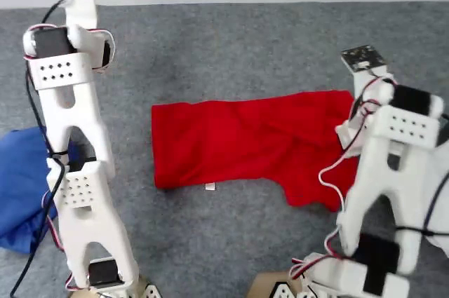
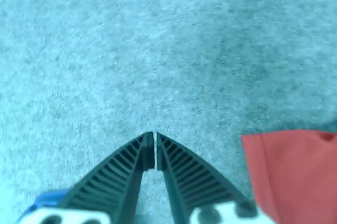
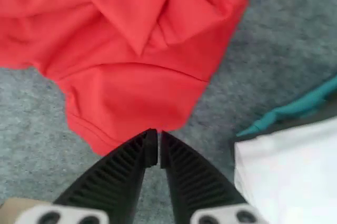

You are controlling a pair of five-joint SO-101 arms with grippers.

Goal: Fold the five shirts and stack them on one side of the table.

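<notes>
A red shirt (image 1: 245, 144) lies spread across the middle of the grey table, with one sleeve (image 3: 137, 92) sticking out toward the right arm (image 1: 393, 144). My right gripper (image 3: 158, 138) is shut, with nothing between its fingers, and its tips are just at the sleeve's hem. My left gripper (image 2: 155, 140) is shut and empty over bare grey felt. A corner of the red shirt (image 2: 295, 176) lies off to its side. The left arm (image 1: 66, 102) stands at the table's left. A crumpled blue shirt (image 1: 21, 186) lies beside it at the left edge.
White cloth (image 3: 289, 174) and a teal strip (image 3: 295, 109) lie close beside the right gripper. The grey felt (image 1: 231, 52) covers the whole table, with free room behind the red shirt and in front of it (image 1: 210, 242).
</notes>
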